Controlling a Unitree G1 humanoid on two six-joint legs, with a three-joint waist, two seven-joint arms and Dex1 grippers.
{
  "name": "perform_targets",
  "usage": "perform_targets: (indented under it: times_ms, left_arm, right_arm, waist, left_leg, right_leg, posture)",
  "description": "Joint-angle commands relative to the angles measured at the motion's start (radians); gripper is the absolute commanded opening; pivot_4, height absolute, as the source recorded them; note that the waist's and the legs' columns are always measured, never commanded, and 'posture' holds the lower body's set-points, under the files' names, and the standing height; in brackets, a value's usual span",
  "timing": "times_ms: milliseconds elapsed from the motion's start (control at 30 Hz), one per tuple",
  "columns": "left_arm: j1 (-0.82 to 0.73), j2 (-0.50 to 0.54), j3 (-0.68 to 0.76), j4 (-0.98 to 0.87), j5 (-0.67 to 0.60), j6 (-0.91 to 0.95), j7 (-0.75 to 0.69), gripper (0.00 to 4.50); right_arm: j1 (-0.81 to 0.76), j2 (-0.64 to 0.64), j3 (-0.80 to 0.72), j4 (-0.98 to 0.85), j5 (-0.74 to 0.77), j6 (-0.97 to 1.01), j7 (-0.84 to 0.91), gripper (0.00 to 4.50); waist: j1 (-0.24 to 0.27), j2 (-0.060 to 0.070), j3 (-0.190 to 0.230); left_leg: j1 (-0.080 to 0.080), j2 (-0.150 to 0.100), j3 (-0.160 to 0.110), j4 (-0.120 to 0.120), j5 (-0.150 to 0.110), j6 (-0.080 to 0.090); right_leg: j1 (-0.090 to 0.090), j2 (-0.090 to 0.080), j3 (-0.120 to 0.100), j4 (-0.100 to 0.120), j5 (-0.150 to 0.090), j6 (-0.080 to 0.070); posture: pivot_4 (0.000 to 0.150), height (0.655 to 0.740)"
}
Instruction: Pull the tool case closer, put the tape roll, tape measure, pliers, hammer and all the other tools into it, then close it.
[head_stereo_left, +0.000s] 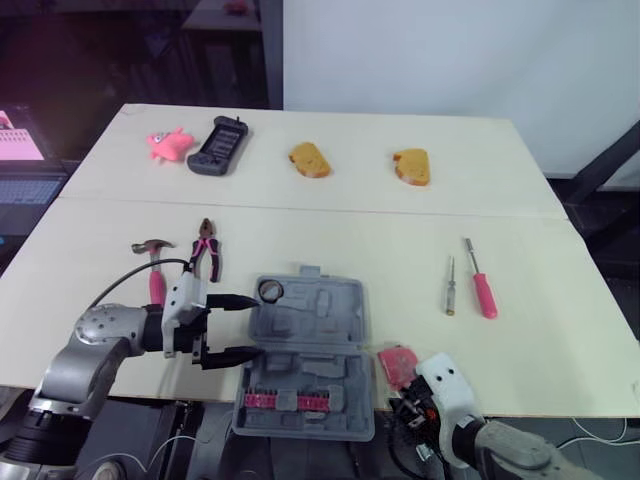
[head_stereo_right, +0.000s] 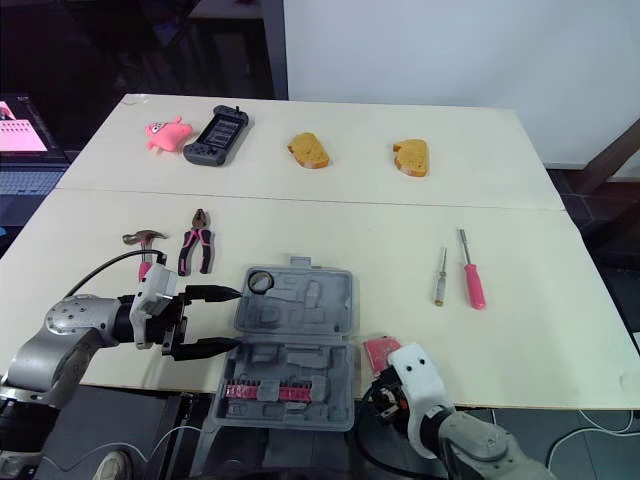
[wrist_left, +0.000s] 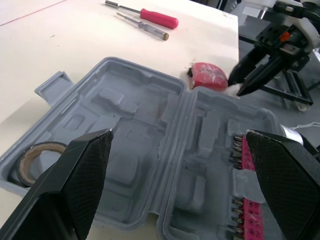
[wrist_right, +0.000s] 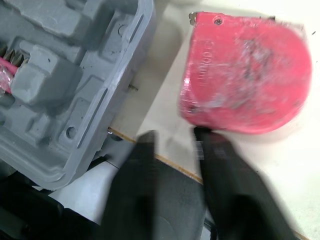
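My left pincer (head_stereo_left: 255, 326) gapes wide at nine o'clock of the open tool case (head_stereo_left: 300, 340). At three o'clock my blurred right pincer (wrist_right: 172, 135), fingers slightly parted, noses the partly hidden tape measure (head_stereo_left: 397, 363) at the bench (head_stereo_left: 400, 200) edge.

**Soft light on the table, blur at the right wrist**

I saw the table (head_stereo_left: 400, 230) brightly and evenly lit from above, with only faint, short shadows beside the tool case (head_stereo_left: 305, 320) and under the left gripper (head_stereo_left: 257, 326). The room beyond was dark only at the left. The right gripper (wrist_right: 174, 136) had its fingers (wrist_right: 132, 190) smeared by blur, and a pale sheen lay on the tape measure (wrist_right: 245, 75).
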Motion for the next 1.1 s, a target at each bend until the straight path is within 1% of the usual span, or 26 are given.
perform_targets:
  times_ms: [33, 67, 100, 200, 267, 333, 433, 467, 500, 567, 600, 667, 767, 833, 900, 1100]
  left_arm:
    - [0.008, 0.011, 0.028, -0.014, 0.001, -0.021, 0.001, 4.50]
    - [0.009, 0.011, 0.029, -0.016, 0.000, -0.020, 0.001, 4.50]
    - [0.010, 0.011, 0.030, -0.018, 0.000, -0.020, 0.003, 4.50]
    - [0.014, 0.012, 0.031, -0.020, -0.001, -0.023, 0.005, 4.50]
    - [0.012, 0.013, 0.031, -0.017, 0.000, -0.025, 0.005, 4.50]
    - [0.009, 0.013, 0.029, -0.014, 0.002, -0.027, 0.006, 4.50]
    - [0.003, 0.011, 0.024, -0.011, 0.003, -0.029, 0.004, 4.50]
    - [-0.001, 0.009, 0.020, -0.009, 0.005, -0.030, 0.003, 4.50]
    - [-0.004, 0.006, 0.016, -0.008, 0.006, -0.030, 0.003, 4.50]
    - [-0.009, 0.002, 0.009, -0.008, 0.010, -0.032, 0.001, 4.50]
    - [-0.010, 0.000, 0.008, -0.010, 0.011, -0.033, 0.001, 4.50]
    - [-0.005, -0.002, 0.008, -0.019, 0.011, -0.034, 0.002, 4.50]
    - [0.017, -0.001, 0.014, -0.046, 0.008, -0.035, 0.005, 4.50]
    - [0.049, 0.003, 0.023, -0.075, 0.008, -0.040, 0.008, 4.50]
    - [0.073, 0.004, 0.032, -0.095, 0.008, -0.040, 0.018, 4.50]
    - [0.119, 0.005, 0.059, -0.136, 0.002, -0.030, 0.058, 4.50]
  right_arm:
    - [-0.006, -0.005, -0.042, -0.060, 0.037, 0.031, 0.014, 3.78]
    - [-0.008, -0.007, -0.049, -0.067, 0.044, 0.041, 0.015, 4.33]
    - [-0.007, -0.010, -0.058, -0.080, 0.058, 0.053, 0.024, 4.43]
    - [0.000, -0.047, -0.101, -0.099, 0.113, 0.065, 0.050, 4.43]
    - [-0.012, -0.098, -0.154, -0.099, 0.162, 0.054, 0.081, 4.43]
    - [-0.050, -0.197, -0.224, -0.099, 0.217, 0.034, 0.151, 4.43]
    - [-0.148, -0.362, -0.296, -0.081, 0.255, -0.027, 0.305, 4.43]
    - [-0.183, -0.421, -0.297, -0.058, 0.258, -0.075, 0.367, 4.43]
    - [-0.213, -0.496, -0.278, -0.023, 0.232, -0.164, 0.448, 4.43]
    - [-0.249, -0.647, -0.209, 0.068, 0.132, -0.402, 0.633, 4.43]
    - [-0.277, -0.702, -0.164, 0.130, 0.083, -0.526, 0.720, 4.43]
    - [-0.341, -0.766, -0.075, 0.242, 0.008, -0.729, 0.852, 4.43]
    - [-0.474, -0.777, 0.065, 0.403, -0.105, -0.968, 0.992, 4.43]
    - [-0.603, -0.732, 0.172, 0.537, -0.199, -1.095, 1.057, 4.43]
    - [-0.692, -0.684, 0.245, 0.636, -0.255, -1.172, 1.098, 4.43]
    - [-0.822, -0.568, 0.359, 0.826, -0.359, -1.322, 1.149, 4.43]
  waist:
    - [0.000, 0.000, 0.000]
    - [0.000, 0.000, 0.000]
    - [0.000, 0.000, 0.000]
    - [0.000, 0.000, 0.000]
    - [0.000, 0.000, 0.000]
    - [-0.001, 0.000, 0.000]
    - [-0.003, 0.001, 0.001]
    - [-0.002, 0.001, 0.000]
    - [-0.002, 0.001, 0.001]
    - [-0.001, 0.001, 0.001]
    - [0.000, 0.000, 0.001]
    - [-0.001, -0.001, 0.002]
    - [-0.002, 0.000, 0.003]
    - [-0.008, 0.002, 0.004]
    - [-0.012, 0.002, 0.004]
    - [-0.003, 0.006, 0.007]
  left_leg:
    - [0.000, 0.000, 0.000, 0.000, 0.000, 0.000]
    - [0.000, 0.000, 0.000, 0.000, 0.000, 0.000]
    - [0.000, 0.000, 0.000, 0.000, 0.000, 0.000]
    - [0.000, 0.000, 0.000, 0.000, 0.000, 0.000]
    - [0.000, 0.000, 0.000, 0.000, 0.000, 0.000]
    - [0.000, 0.000, 0.000, 0.001, 0.000, 0.000]
    - [0.000, 0.000, 0.000, 0.005, 0.000, 0.000]
    - [0.000, 0.000, 0.000, 0.006, 0.000, 0.000]
    - [0.000, 0.000, 0.000, 0.008, 0.000, 0.000]
    - [0.000, 0.000, 0.000, 0.010, 0.000, 0.001]
    - [0.000, 0.000, 0.001, 0.011, -0.001, 0.001]
    - [0.000, 0.000, 0.001, 0.012, -0.001, 0.002]
    - [0.000, 0.000, 0.001, 0.012, -0.002, 0.003]
    - [0.000, 0.000, 0.001, 0.012, -0.002, 0.003]
    - [0.000, 0.000, 0.001, 0.012, -0.002, 0.003]
    - [0.000, 0.000, 0.001, 0.012, -0.002, 0.003]
  right_leg:
    - [0.000, 0.000, 0.000, 0.000, 0.000, 0.000]
    - [0.000, 0.000, 0.000, 0.000, 0.000, 0.000]
    - [0.000, 0.000, 0.000, 0.000, 0.000, 0.000]
    - [0.000, 0.000, 0.000, 0.000, 0.000, 0.000]
    - [0.000, 0.000, 0.000, 0.000, 0.000, 0.000]
    - [0.001, 0.000, 0.000, 0.000, 0.000, 0.000]
    - [0.002, 0.000, 0.000, 0.000, 0.001, 0.000]
    - [0.002, 0.000, 0.001, 0.000, 0.002, 0.000]
    - [0.003, 0.000, 0.000, 0.000, 0.002, 0.000]
    - [0.004, 0.000, 0.000, 0.000, 0.002, 0.000]
    - [0.004, -0.001, 0.001, 0.000, 0.002, 0.000]
    - [0.006, -0.001, 0.000, -0.001, 0.002, 0.001]
    - [0.006, -0.001, 0.000, -0.001, 0.002, 0.001]
    - [0.005, -0.001, 0.000, -0.001, 0.002, 0.002]
    - [0.005, -0.001, 0.000, -0.001, 0.002, 0.002]
    - [0.005, 0.000, 0.000, -0.001, 0.003, 0.005]
  posture:
    - [0.150, 0.7395]
    - [0.150, 0.7395]
    - [0.150, 0.7395]
    - [0.150, 0.7395]
    - [0.150, 0.7395]
    - [0.150, 0.7395]
    - [0.150, 0.7395]
    - [0.150, 0.7395]
    - [0.150, 0.7395]
    - [0.150, 0.7395]
    - [0.150, 0.7395]
    - [0.150, 0.7395]
    - [0.150, 0.7395]
    - [0.150, 0.7395]
    - [0.150, 0.7395]
    - [0.150, 0.7395]
